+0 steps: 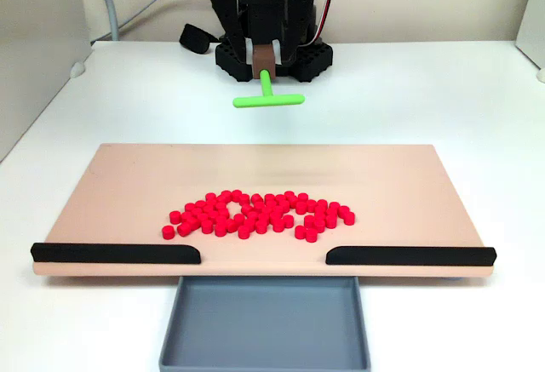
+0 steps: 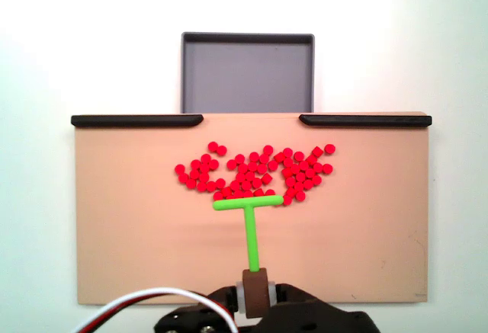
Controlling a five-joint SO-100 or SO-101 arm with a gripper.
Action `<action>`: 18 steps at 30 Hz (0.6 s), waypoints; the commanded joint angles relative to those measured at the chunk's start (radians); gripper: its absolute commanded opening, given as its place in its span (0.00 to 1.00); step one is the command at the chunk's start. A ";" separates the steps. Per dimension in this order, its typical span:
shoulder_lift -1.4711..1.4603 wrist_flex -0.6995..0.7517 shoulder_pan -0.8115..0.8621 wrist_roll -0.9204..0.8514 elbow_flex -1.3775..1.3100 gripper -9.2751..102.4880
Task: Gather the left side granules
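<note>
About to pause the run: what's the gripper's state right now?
Gripper: closed on the brown block at the end of the green T-shaped pusher's stem, which is held above the board.

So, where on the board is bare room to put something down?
In the fixed view from the front, the tan board is bare left and right of the red granules, out to both ends, and along its far strip. The middle is crowded. The gap between the black rails opens onto the empty gray tray. The green T-shaped pusher hangs beyond.

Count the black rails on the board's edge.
2. In a fixed view, one black rail lies along the board's near edge at left, the other at right, with a gap between them above the grey tray. None looks hidden.
</note>
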 commanded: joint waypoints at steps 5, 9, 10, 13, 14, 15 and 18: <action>0.035 -0.006 -0.002 0.187 -0.018 0.08; 0.035 -0.006 -0.023 0.319 -0.018 0.08; 0.034 -0.006 -0.032 0.347 -0.018 0.08; 0.031 -0.006 -0.063 0.420 -0.020 0.08; 0.031 -0.006 -0.075 0.433 -0.020 0.08; 0.031 -0.006 -0.084 0.446 -0.020 0.08; 0.029 -0.006 -0.117 0.489 -0.021 0.08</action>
